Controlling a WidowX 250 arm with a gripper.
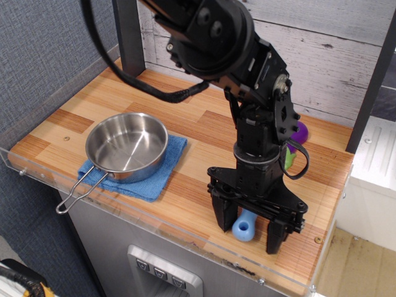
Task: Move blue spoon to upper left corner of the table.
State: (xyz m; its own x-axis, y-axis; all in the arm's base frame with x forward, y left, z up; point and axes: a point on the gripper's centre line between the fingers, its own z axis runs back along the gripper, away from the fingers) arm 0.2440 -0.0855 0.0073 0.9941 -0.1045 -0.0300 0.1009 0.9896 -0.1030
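I am holding my claw spread wide, low in the lower right of the frame, with one finger to the left and the other to the right of the blue spoon. Neither finger is touching it, as far as I can tell.

The spoon is lying on the worktop near its front edge, in the lower right of the picture. Only its chunky light-blue handle end, with the hole, is showing; the bowl is hiding behind my wrist.

I am judging it to be a light, stiff plastic toy, smooth enough to slip or pivot if pinched off-centre. The thick handle is looking like the best place to close on, across its width, squarely between my fingers.

Further out, a steel pan is sitting on a blue cloth at centre left. A purple toy eggplant is peeking from behind my arm at right.
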